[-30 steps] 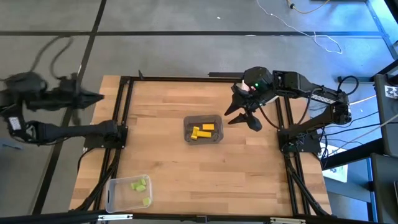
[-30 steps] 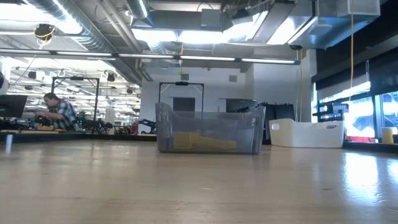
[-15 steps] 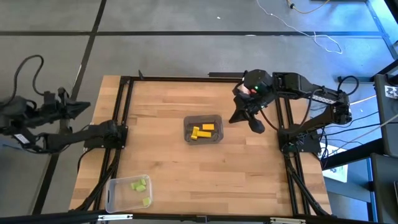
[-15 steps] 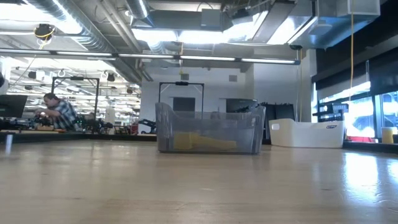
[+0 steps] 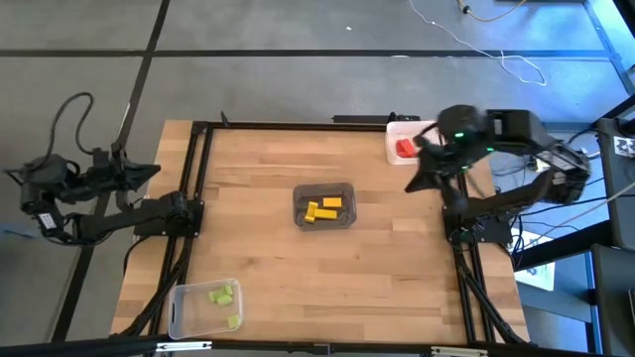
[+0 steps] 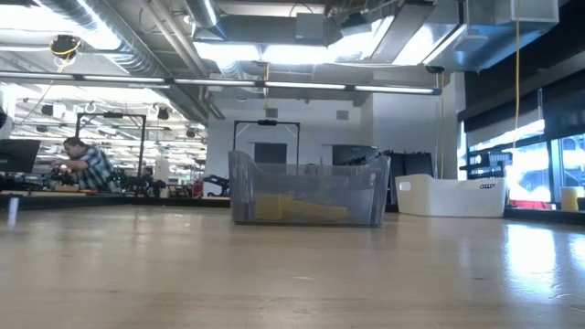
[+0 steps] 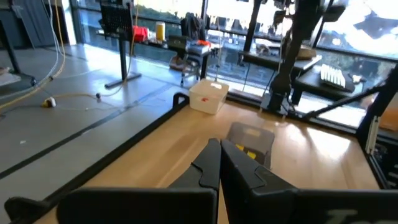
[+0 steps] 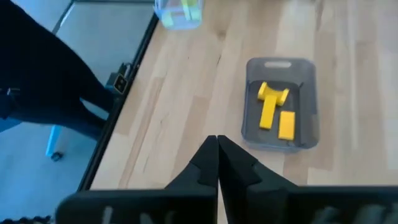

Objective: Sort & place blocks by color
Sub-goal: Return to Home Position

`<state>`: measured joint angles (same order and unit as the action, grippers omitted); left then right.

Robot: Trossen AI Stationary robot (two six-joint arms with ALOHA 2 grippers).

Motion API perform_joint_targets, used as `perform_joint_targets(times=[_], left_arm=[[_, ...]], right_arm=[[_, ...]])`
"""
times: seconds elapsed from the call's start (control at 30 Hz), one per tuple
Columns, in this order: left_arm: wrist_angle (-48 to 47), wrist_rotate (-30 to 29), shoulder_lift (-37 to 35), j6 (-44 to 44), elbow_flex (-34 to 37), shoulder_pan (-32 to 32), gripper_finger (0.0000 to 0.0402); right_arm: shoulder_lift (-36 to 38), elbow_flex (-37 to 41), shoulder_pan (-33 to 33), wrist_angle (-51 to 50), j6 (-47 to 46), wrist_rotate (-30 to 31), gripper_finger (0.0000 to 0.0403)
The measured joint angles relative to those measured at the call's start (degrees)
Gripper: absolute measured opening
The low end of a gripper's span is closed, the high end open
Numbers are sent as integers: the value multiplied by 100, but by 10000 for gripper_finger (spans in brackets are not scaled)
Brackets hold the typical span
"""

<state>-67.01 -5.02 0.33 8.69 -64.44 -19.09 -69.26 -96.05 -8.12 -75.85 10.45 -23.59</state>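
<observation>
With the tabletop read as a clock face in the high view, the right gripper is being drawn back from above the white bin towards the 3 o'clock edge. The bin at about 1 o'clock, with one red block in it, is thereby uncovered. Its fingers, spread a second ago, are now seen pressed together in its wrist view, and nothing is held. The left gripper has been settled beyond the 9 o'clock edge, off the tabletop, with its fingers likewise closed on nothing. The yellow blocks are found in the grey bin at the centre. The green blocks are found in the clear bin at 7 o'clock. No loose block is seen on the bare wood. From this the sorting is judged finished: each colour is kept in its own bin, and both arms are being parked, so only the return to rest is thought to be left. How many red blocks are held in the white bin cannot be told beyond the one in view.
</observation>
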Motion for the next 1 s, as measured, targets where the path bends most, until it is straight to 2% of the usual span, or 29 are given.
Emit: perform_joint_targets(times=[0.23,0.5,0.77,1.0], left_arm=[[259,3,3,-25,152,-2,0],[949,24,3,-366,220,-2,0],[1431,169,8,-739,1118,0,0],[2378,357,5,-782,1907,2,0]], right_arm=[[1141,278,-2,185,-18,5,1],[2866,1796,-2,1158,-485,607,0],[4722,3166,-2,2070,-863,846,0],[6061,4280,-2,2799,-1029,857,0]])
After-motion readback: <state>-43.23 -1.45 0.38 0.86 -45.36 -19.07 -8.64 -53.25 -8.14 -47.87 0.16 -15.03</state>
